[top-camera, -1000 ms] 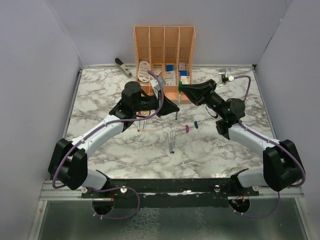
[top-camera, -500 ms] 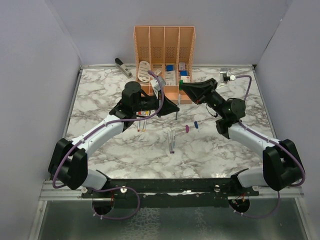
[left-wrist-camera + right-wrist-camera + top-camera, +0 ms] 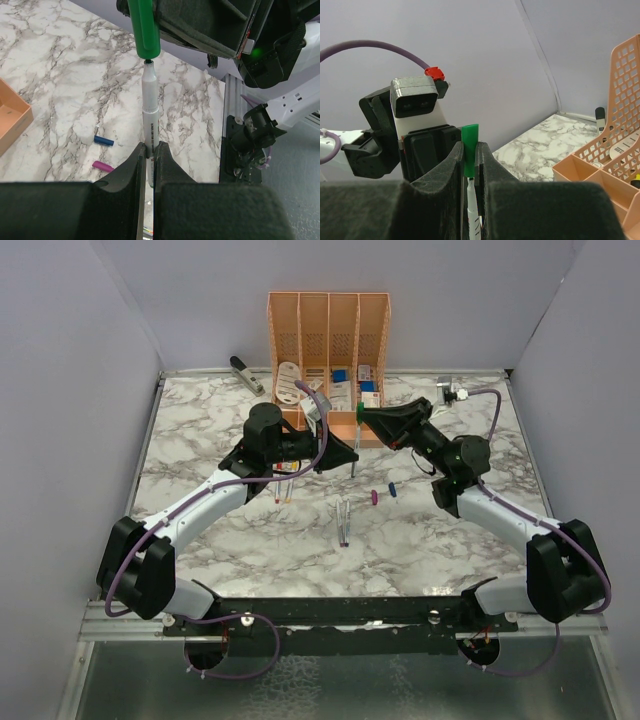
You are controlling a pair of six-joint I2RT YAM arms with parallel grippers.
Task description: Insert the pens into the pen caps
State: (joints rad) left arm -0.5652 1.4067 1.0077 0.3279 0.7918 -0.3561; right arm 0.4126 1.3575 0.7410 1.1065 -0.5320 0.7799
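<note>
Nothing has really moved in the last second: both arms hang where they were, meeting above the desk. The left tool is clenched on one pen, tip up. The right tool pinches the green cap straight over it, the cap's mouth at the pen's tip (touching, as far as I can see). I count five pens: the held one, a middle pair lying side by side, and another pair by the left arm. Three loose caps: the green cap, a purple cap and a blue cap, the last two on the desk.
</note>
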